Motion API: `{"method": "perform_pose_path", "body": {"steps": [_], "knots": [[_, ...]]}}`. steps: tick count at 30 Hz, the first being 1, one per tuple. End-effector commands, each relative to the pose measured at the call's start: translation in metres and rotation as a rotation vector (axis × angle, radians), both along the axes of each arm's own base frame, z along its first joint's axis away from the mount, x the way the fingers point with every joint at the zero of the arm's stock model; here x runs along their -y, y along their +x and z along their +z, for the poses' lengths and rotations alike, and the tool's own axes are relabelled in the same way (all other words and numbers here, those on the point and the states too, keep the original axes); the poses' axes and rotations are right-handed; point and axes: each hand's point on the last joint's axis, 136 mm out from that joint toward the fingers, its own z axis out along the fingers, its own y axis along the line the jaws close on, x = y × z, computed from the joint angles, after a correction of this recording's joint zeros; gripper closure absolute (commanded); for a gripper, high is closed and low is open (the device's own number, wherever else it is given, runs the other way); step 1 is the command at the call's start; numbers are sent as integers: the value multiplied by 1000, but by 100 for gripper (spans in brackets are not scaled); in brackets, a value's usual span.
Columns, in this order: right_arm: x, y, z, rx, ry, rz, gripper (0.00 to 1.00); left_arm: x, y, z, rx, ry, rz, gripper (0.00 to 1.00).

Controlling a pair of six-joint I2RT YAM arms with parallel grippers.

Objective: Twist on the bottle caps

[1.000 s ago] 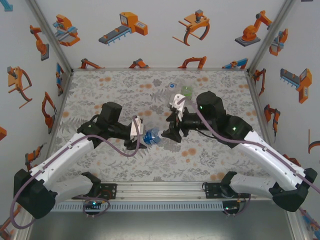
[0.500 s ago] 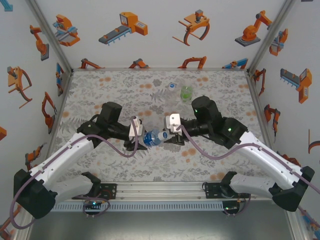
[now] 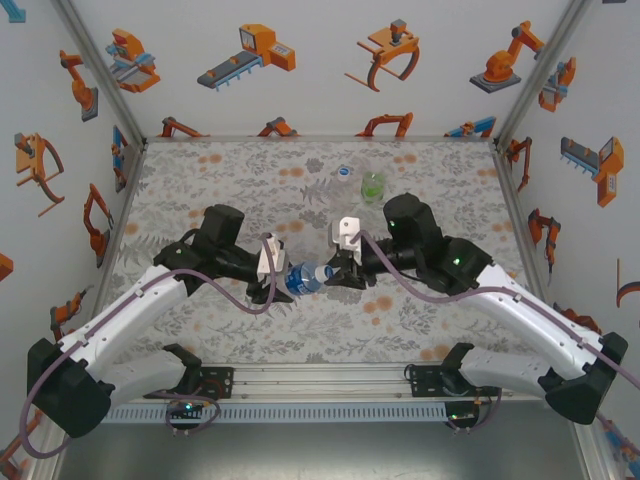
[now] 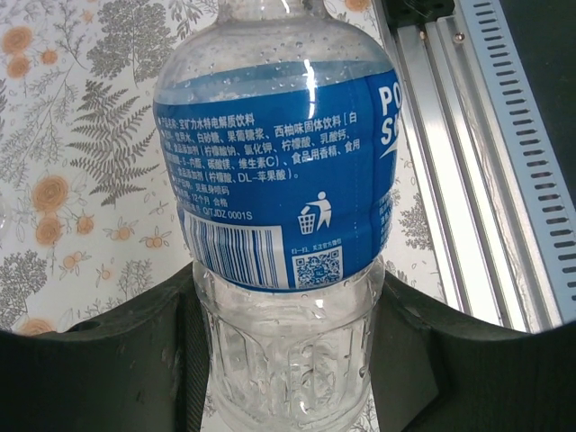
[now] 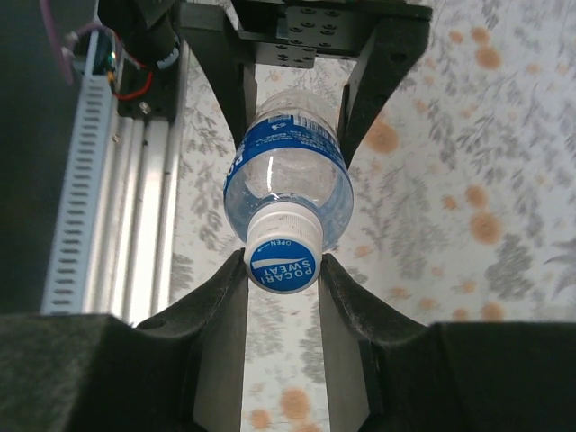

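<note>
The left gripper (image 3: 283,283) is clamped narrow on the lower body of the blue-labelled bottle (image 4: 279,207), just below the label. The right gripper (image 5: 283,273) has its jaws drawn in on the white cap (image 5: 283,261), one finger touching each side.

The bottle is held tilted, cap end up, between the two tools. Its long axis runs from one gripper to the other, with the base toward the left gripper's palm and the neck and cap pointing into the right gripper.

To turn the cap well, the right wrist should probably roll about that same axis, staying centred so the thread does not cross. The left grip needs to stay firm enough that the wet, slick body does not spin. A slight push toward the left gripper should help the thread engage.
</note>
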Motion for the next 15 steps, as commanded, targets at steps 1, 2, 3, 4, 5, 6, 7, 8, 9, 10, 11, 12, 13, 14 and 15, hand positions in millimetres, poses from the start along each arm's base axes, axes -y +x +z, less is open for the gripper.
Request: {"method": "perform_pose_path", "body": {"steps": [1, 2, 3, 4, 5, 6, 7, 8, 9, 10, 11, 12, 13, 14, 15], "knots": [[-2, 11, 14, -255, 76, -171, 100, 5, 1, 16, 45, -41, -28, 100], [-1, 15, 15, -305, 85, -217, 100, 5, 1, 16, 45, -40, -26, 100], [0, 23, 15, -372, 99, -293, 100, 4, 1, 16, 45, -39, -25, 100], [1, 29, 15, -430, 113, -353, 100, 4, 1, 16, 45, -38, -24, 100], [2, 34, 15, -501, 128, -405, 100, 5, 1, 16, 43, -37, -24, 100], [2, 38, 13, -566, 139, -451, 100, 5, 2, 15, 43, -37, -24, 100], [1, 41, 11, -626, 146, -489, 100, 5, 2, 15, 40, -35, -22, 100], [1, 45, 7, -701, 152, -536, 100, 5, 2, 15, 40, -34, -22, 100], [1, 49, 4, -773, 159, -585, 100, 5, 3, 14, 40, -32, -20, 100], [1, 53, 2, -828, 165, -628, 100, 5, 3, 14, 40, -30, -18, 100], [1, 56, -1, -886, 168, -664, 100, 5, 4, 14, 41, -28, -16, 100], [2, 57, -2, -927, 171, -693, 100, 5, 5, 13, 40, -25, -13, 100], [2, 59, 0, -939, 178, -708, 100, 5, 5, 13, 39, -24, -11, 100], [2, 59, 3, -938, 187, -713, 100, 5, 5, 13, 42, -24, -10, 100], [3, 59, 6, -931, 196, -716, 100, 5, 6, 13, 41, -23, -9, 100]]}}
